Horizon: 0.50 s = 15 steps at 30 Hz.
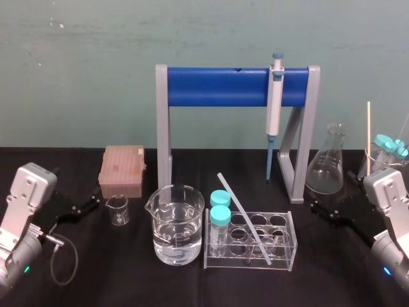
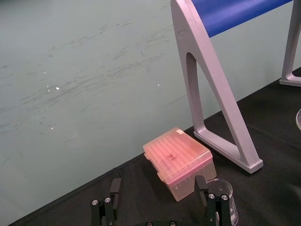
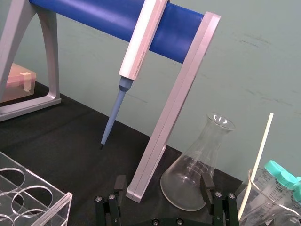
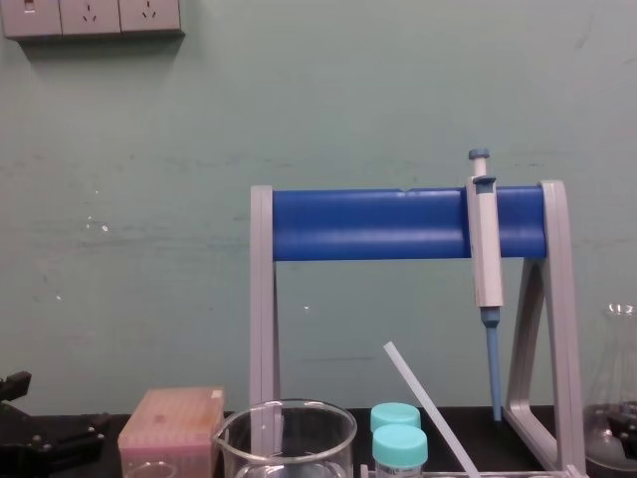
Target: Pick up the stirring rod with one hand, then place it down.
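Above the stirring rod [image 1: 238, 207] the way is open; capped tubes [image 1: 220, 216] and beaker [image 1: 176, 224] crowd its left, stand [image 1: 217, 87] behind.

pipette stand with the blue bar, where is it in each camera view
head view: pipette stand at centre back.
left wrist view: pipette stand, one grey leg and a blue bar end.
right wrist view: pipette stand, bar and upright, pipette hanging on it.
chest view: pipette stand in the centre.
shared landmark: pink tip box by its left leg.
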Motion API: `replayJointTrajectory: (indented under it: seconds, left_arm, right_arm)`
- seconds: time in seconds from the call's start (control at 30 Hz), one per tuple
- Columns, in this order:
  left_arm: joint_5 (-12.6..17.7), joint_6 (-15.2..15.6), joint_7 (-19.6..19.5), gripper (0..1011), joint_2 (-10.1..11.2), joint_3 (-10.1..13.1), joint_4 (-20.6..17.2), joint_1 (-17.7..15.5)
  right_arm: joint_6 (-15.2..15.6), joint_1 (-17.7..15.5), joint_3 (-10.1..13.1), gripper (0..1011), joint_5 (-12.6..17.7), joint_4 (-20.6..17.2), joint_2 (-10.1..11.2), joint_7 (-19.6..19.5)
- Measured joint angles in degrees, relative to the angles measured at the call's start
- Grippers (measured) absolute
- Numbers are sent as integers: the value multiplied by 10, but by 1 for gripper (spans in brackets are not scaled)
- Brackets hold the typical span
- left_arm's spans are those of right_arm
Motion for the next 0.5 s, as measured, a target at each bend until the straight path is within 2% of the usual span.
replayJointTrajectory:
  seconds: [0.5]
  left_arm:
    - [0, 0, 0, 1000, 0, 0, 0, 0]
  right_arm:
    - [0, 0, 0, 1003, 0, 0, 0, 0]
